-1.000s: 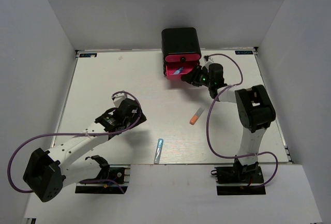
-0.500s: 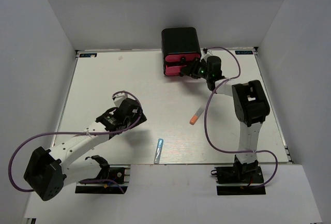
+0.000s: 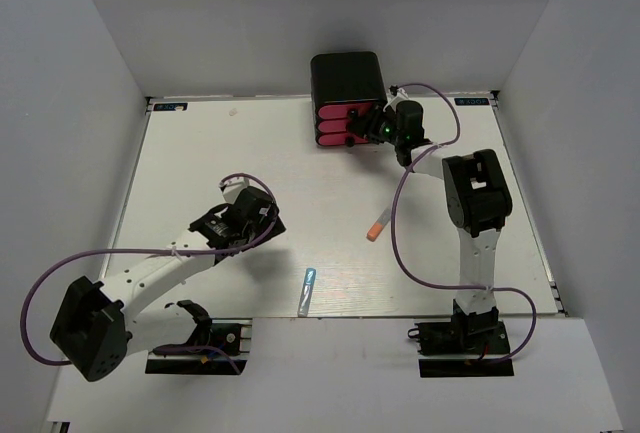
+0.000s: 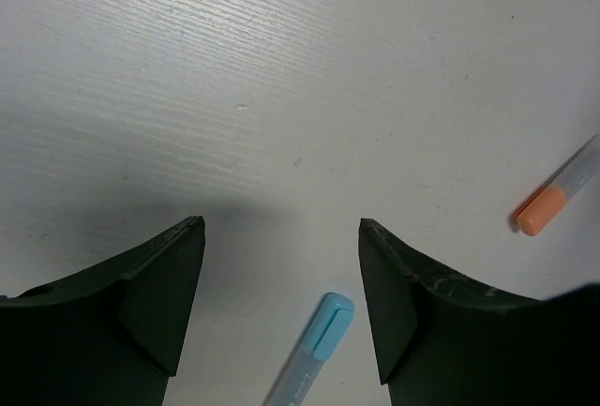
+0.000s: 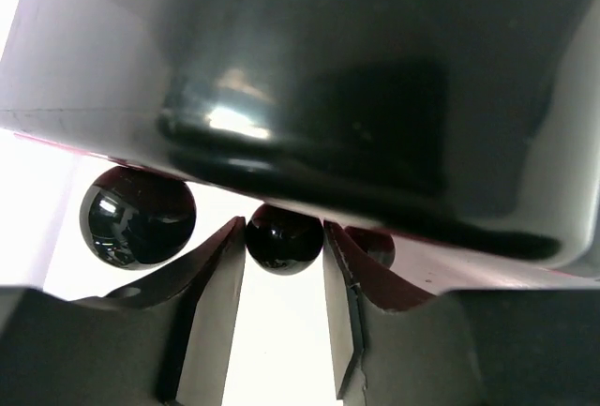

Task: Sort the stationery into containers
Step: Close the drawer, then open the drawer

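- The right hand is closed narrow on a round black knob. A finger is set against each side of it.
- Three knobs are seen in the right wrist view, and the gripped one is the middle of them.
- In the top view the right hand is seen at the front right of the pink drawers, with its arm stretched towards the far edge.
- The left hand is spread wide. Nothing is held or touched, and it is hung over bare worktop.
- In the top view the left hand is placed left of centre, well apart from the cabinet.
- Containers: the three drawers are stacked in the black rounded cabinet at the far edge of the worktop. All three are shut flush, so their contents cannot be seen.
- Stationery: a light blue pen is laid near the front edge, between the two arm bases.
- The capped end of the light blue pen is seen low in the left wrist view, between the left fingers and untouched.
- An orange marker, with an orange cap and a pale body, is laid right of centre beside the right arm, apart from the pen. It is also caught at the right edge of the left wrist view.
- The worktop is white with a fine grain and is closed in by plain pale walls on three sides.
- Purple cables are looped off both arms.
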Robot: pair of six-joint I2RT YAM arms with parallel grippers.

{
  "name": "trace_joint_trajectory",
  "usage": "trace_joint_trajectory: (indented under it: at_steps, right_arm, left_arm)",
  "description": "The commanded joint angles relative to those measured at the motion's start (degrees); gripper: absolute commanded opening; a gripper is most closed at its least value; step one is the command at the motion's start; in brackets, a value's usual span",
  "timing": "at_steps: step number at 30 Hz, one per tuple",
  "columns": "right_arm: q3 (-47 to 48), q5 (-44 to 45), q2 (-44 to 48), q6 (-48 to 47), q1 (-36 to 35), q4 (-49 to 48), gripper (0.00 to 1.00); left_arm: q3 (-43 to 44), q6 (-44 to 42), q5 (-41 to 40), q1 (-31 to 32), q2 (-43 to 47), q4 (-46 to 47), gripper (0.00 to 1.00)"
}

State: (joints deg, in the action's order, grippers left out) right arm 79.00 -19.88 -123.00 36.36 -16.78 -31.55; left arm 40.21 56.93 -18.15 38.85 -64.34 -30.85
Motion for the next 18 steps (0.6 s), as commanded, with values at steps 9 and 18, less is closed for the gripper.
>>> trace_joint_trajectory:
  at_steps: [9,18]
  right_arm:
    - [-8.07,-1.92,6.80,1.52,1.13,-7.56,0.62]
    - [-16.60,-2.97,9.89,1.61,2.10,-8.88,0.61]
  left_arm:
    - [1.90,0.03,-0.04,0.26,-0.18,0.17,0.76]
    - [1.37,0.03,0.49,0.26,-0.18,0.70,0.76]
